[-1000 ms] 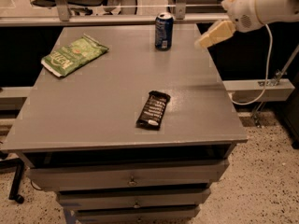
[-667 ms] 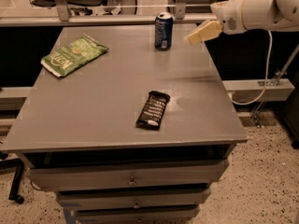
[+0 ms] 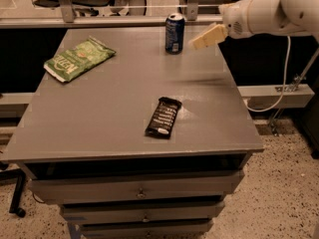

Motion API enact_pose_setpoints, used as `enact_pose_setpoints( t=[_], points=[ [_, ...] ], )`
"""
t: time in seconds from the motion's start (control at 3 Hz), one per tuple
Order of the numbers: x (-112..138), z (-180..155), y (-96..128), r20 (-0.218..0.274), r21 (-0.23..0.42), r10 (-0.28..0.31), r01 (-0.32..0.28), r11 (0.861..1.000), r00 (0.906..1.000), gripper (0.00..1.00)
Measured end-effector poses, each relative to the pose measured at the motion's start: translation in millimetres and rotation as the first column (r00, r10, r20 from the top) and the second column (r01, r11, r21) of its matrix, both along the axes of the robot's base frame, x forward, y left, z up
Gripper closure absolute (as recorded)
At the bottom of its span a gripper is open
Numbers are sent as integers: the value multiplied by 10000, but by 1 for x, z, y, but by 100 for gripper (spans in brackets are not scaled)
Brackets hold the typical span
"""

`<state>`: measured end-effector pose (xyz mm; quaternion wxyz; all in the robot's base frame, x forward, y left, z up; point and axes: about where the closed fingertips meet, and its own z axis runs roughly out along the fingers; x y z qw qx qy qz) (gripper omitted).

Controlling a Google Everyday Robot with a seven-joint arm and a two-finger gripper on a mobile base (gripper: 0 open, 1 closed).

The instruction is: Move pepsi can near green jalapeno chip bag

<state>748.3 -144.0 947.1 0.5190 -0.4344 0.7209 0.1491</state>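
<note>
the pepsi can (image 3: 174, 33) stands upright at the far edge of the desk (image 3: 109, 108), a little right of the middle. the gripper (image 3: 209, 35) hangs just to the right of it, at the height of the can's body and not touching it; if it is open or closed i cannot tell.

the can is a thin metal cylinder, dark blue with a silver top. it looks stiff, smooth and rather slippery. full or empty i cannot see; if empty, it will tip easily. i think the best hold is across the middle of its round side, with gentle pressure so the wall does not dent.

the green jalapeno chip bag (image 3: 79, 59) lies flat at the far left, well apart from the can. it is soft, crinkly, shiny film and probably very light. a black bar wrapper (image 3: 163, 116) lies flat nearer the front on the matte grey top.
</note>
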Motion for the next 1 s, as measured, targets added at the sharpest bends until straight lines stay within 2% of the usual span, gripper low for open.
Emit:
enact_pose_setpoints(
  t=[1.0],
  points=[
    [59,-34,68,369,595,-710,688,9959,9968,0]
  ],
)
